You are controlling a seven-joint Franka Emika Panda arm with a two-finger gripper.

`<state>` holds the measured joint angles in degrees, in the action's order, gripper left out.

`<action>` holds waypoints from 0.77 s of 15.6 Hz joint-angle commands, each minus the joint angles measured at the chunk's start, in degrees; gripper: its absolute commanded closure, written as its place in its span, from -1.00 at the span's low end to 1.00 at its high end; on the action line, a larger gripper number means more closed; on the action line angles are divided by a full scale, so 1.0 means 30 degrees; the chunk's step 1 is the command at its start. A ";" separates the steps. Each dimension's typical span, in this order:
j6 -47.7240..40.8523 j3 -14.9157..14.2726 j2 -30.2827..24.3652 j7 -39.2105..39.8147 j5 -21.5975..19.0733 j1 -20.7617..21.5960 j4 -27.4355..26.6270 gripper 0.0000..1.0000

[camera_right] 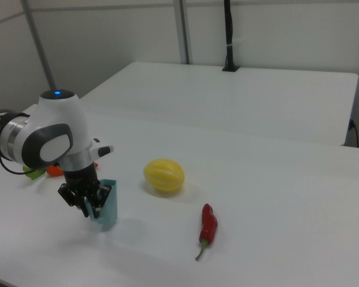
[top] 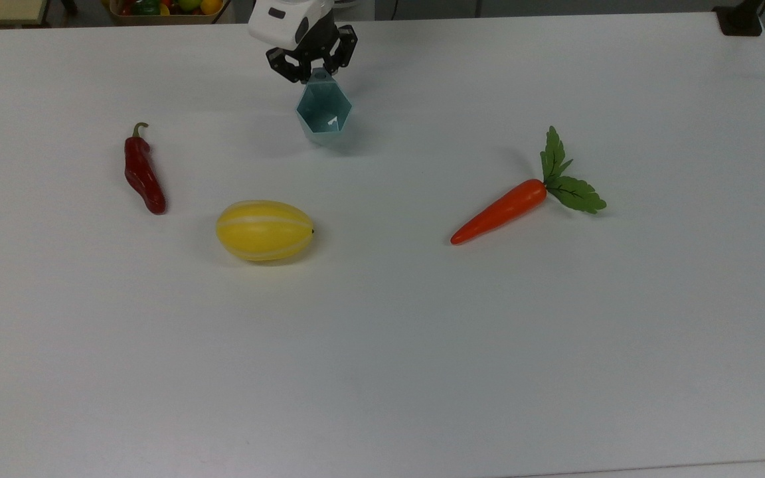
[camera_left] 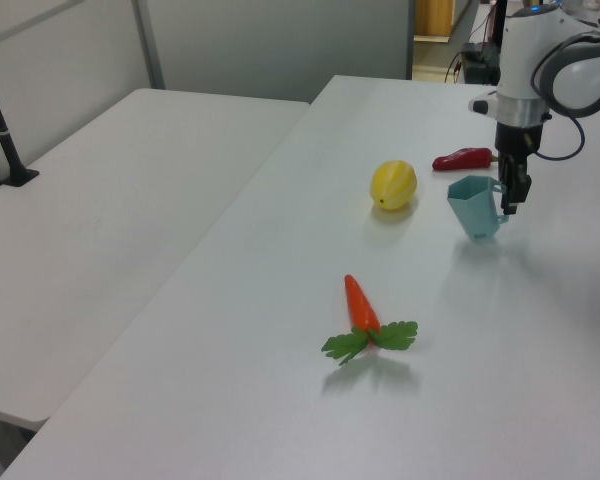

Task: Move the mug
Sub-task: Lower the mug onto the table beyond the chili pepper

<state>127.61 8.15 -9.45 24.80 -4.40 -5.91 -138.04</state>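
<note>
The mug is held by its small handle in the closed jaws of the gripper, at about 12 o'clock on the white table in the top view. Its base appears to rest on or just above the surface, so a set-down is judged to be in hand; the handle grip keeps the faceted body tilted. At 9 o'clock of the mug lies the red chili, at 7 o'clock the yellow melon, at 4 o'clock the carrot, all well apart from it. No brand, label or writing can be read.
</note>
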 commanded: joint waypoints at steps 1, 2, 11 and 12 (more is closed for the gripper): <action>0.0908 -0.0169 0.0130 0.0639 -0.0260 -0.0141 -0.0480 1.00; 0.1025 -0.0169 0.0305 0.0639 -0.0260 -0.0141 -0.0480 0.96; 0.0441 -0.0169 0.0278 -0.0092 -0.0290 -0.0228 -0.0393 -0.22; 0.0441 -0.0169 0.0278 -0.0239 -0.0290 -0.0229 -0.0363 -0.40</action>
<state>129.02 8.12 -8.04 24.72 -4.40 -6.59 -138.61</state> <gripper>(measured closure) 0.423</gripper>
